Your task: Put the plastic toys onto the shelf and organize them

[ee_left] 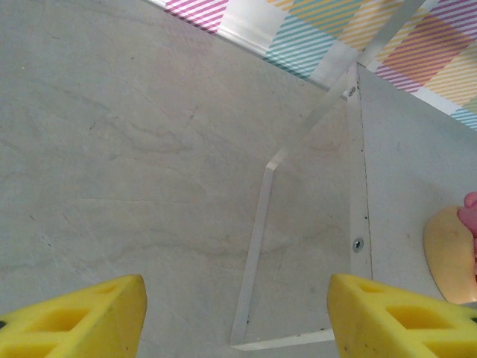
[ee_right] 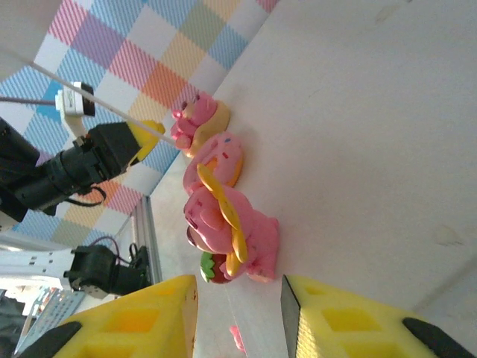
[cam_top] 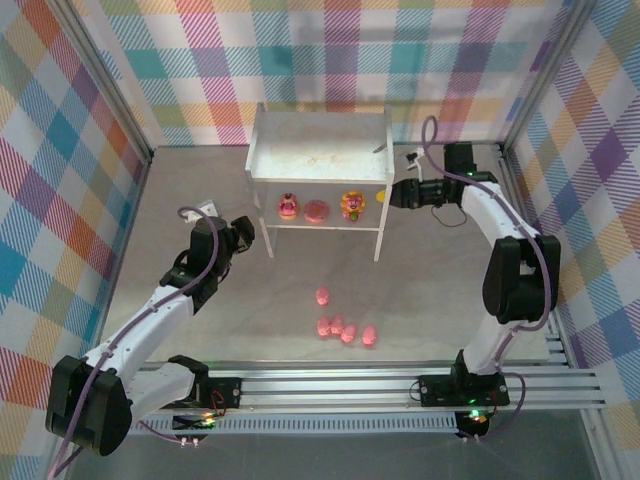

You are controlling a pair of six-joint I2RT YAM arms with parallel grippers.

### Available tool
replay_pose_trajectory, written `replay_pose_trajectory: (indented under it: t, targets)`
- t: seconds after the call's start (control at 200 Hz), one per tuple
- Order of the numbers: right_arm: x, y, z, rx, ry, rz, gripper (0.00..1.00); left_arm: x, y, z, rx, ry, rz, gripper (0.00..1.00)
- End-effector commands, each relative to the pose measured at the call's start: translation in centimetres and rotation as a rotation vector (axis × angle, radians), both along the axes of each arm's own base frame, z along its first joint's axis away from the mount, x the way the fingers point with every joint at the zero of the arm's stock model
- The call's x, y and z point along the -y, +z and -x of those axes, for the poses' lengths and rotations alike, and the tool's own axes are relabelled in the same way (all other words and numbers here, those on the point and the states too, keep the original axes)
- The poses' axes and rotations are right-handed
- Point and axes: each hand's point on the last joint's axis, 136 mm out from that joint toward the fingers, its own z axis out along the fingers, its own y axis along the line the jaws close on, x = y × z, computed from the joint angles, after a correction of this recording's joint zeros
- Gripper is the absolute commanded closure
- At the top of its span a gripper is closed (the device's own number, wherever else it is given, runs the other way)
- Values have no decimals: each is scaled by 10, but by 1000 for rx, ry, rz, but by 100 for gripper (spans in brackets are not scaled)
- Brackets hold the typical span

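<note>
Pink donut [cam_top: 317,210] and two figures [cam_top: 352,206] already line the lower tier of the shelf [cam_top: 320,150]; five pigs [cam_top: 349,333] lie on the worktop [cam_top: 430,290] in front, not yet moved. The right gripper [ee_right: 238,298] sits by the shelf with jaws slightly apart, empty; the left gripper [ee_left: 237,298] gapes wide, empty.

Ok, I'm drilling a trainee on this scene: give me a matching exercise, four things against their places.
Things:
1 donut
2 pigs
3 yellow-orange-red figure
4 left gripper

Places:
A on the table, in front of the shelf
B left of the shelf
C lower tier, middle of the row
D lower tier, right end of the row

Pairs: 1-C, 2-A, 3-D, 4-B
</note>
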Motion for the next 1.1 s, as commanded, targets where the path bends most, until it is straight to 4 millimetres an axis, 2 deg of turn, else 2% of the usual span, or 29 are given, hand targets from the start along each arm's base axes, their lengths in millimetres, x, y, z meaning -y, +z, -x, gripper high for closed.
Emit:
replay_pose_trajectory:
  t: [0.0, 0.21, 0.315, 0.44, 0.52, 0.585, 0.725, 0.81, 0.94, 1.095]
  targets:
    - [16, 10, -4, 36, -61, 17, 63, -6, 19, -1, 41, 13, -14, 34]
    - [54, -7, -16, -56, -273, 151, 62, -7, 24, 4, 42, 0, -23, 35]
    - [68, -14, -9, -81, -373, 241, 61, 10, 22, 11, 8, -85, 9, 36]
    - [97, -22, 10, -148, -561, 387, 61, 43, 9, 32, -77, -198, -36, 37]
    - [113, -21, 36, -187, -680, 485, 61, 60, 2, 49, -102, -245, -70, 37]
    - [120, -19, 62, -183, -747, 573, 60, 66, -6, 65, -134, -254, -119, 37]
    - [109, -10, 121, -153, -771, 699, 61, 73, -28, 94, -177, -272, -140, 38]
    - [97, -15, 157, -192, -742, 728, 63, 75, -44, 110, -214, -285, -156, 38]
    - [70, -49, 203, -238, -654, 825, 63, 73, -63, 127, -251, -295, -233, 39]
    - [37, -82, 237, -262, -596, 924, 61, 68, -60, 133, -224, -291, -225, 37]
